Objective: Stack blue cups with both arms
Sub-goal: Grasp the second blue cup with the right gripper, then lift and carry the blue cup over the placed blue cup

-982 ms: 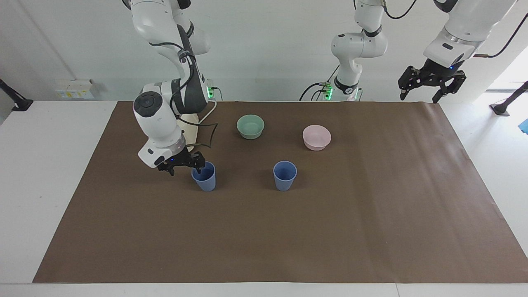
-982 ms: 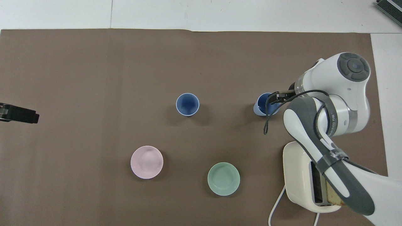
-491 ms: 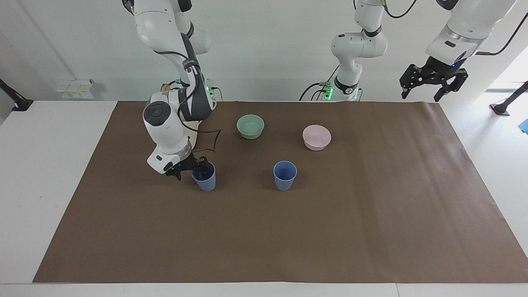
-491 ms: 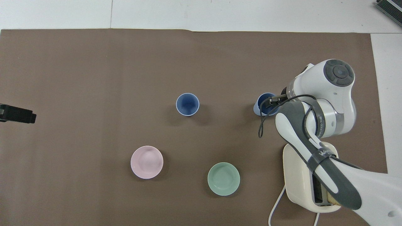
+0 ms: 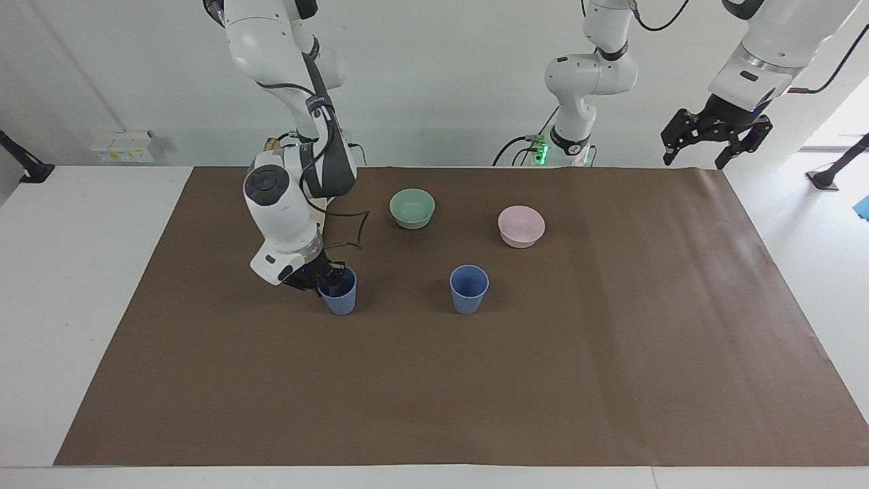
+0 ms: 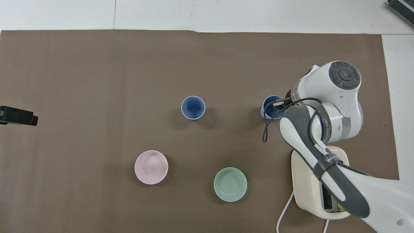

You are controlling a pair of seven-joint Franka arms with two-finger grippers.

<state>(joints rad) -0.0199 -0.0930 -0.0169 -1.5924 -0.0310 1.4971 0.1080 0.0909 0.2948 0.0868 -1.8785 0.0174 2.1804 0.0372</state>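
Two blue cups stand upright on the brown mat. One cup (image 5: 469,290) is in the middle, also in the overhead view (image 6: 193,107). The other cup (image 5: 341,299) is toward the right arm's end, also in the overhead view (image 6: 268,110). My right gripper (image 5: 324,277) is low at this cup's rim, on the side toward the right arm's end; it shows from above (image 6: 278,104) over the cup's mouth. My left gripper (image 5: 714,141) is open and empty, raised over the mat's edge at the left arm's end, and waits (image 6: 17,116).
A green bowl (image 5: 412,208) and a pink bowl (image 5: 521,226) sit nearer to the robots than the cups. A cream toaster (image 6: 307,181) with a white cord stands under the right arm. The brown mat (image 5: 475,394) covers the table.
The right arm's wrist has swung in toward the cup and its gripper has closed in on the rim. The cup shifted very slightly. The left gripper hardly moved.
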